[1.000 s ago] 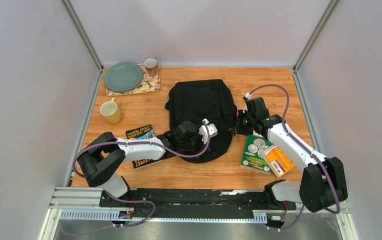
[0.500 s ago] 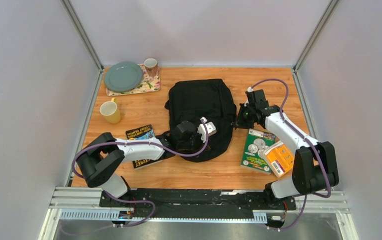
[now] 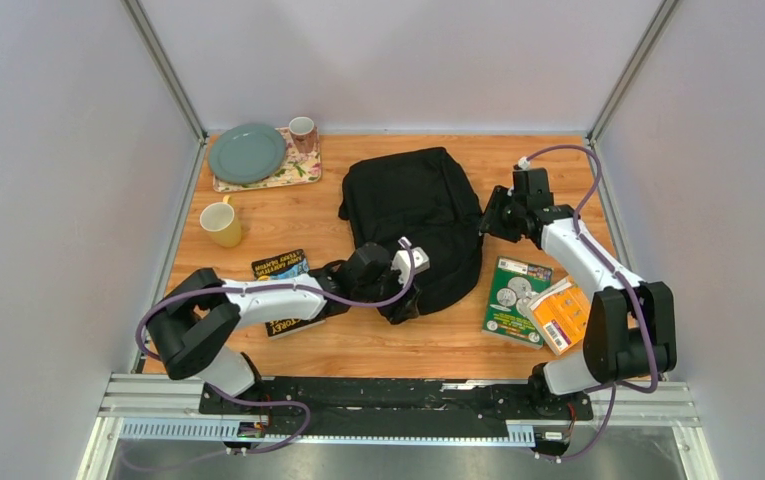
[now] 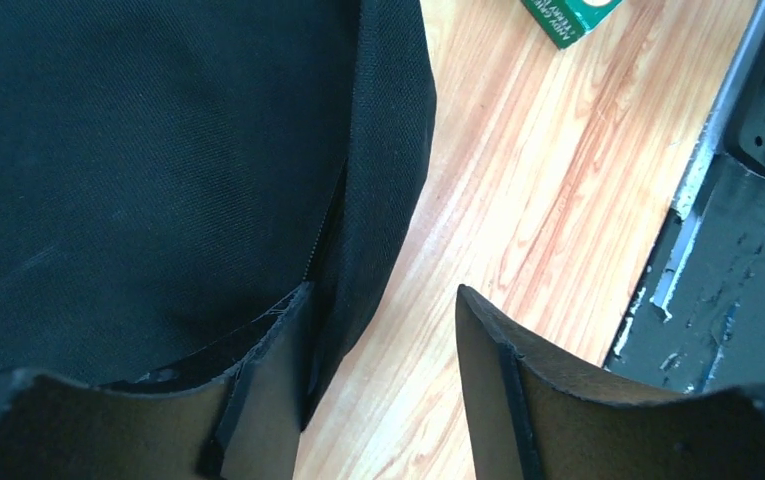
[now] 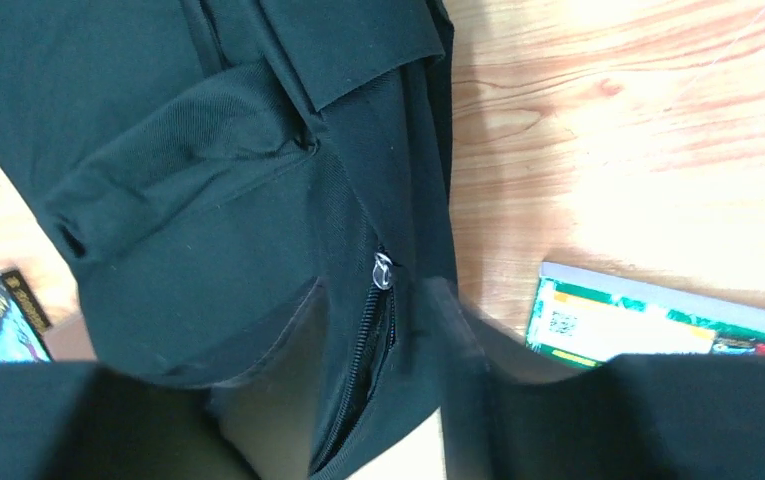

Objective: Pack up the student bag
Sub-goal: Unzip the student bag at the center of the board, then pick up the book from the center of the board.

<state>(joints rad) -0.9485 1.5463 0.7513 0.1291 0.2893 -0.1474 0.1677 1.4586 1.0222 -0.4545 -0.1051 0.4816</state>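
Note:
The student bag (image 3: pixel 413 210) is a large black backpack lying flat mid-table, turned slightly askew. My left gripper (image 3: pixel 404 298) is at its near edge. In the left wrist view that gripper (image 4: pixel 383 292) stands open over bare wood, its left finger beside the bag's rim (image 4: pixel 378 180) and nothing between the fingers. My right gripper (image 3: pixel 494 214) is at the bag's right side. In the right wrist view it (image 5: pixel 378 292) is open, its fingers straddling the bag's zip edge, with the silver zip puller (image 5: pixel 383 270) just ahead and the zip slightly parted.
A green book (image 3: pixel 514 298) and an orange book (image 3: pixel 561 315) lie right of the bag. Another book (image 3: pixel 280 266) sits under my left arm. A yellow mug (image 3: pixel 221 223), a grey-green plate (image 3: pixel 246 152) and a mug (image 3: pixel 302 130) on a floral tray (image 3: pixel 293 172) stand at the far left.
Both grippers have gone from shut to open. The bag has swung and shifted right and away. My right gripper moved farther back; my left one drew to the bag's near edge.

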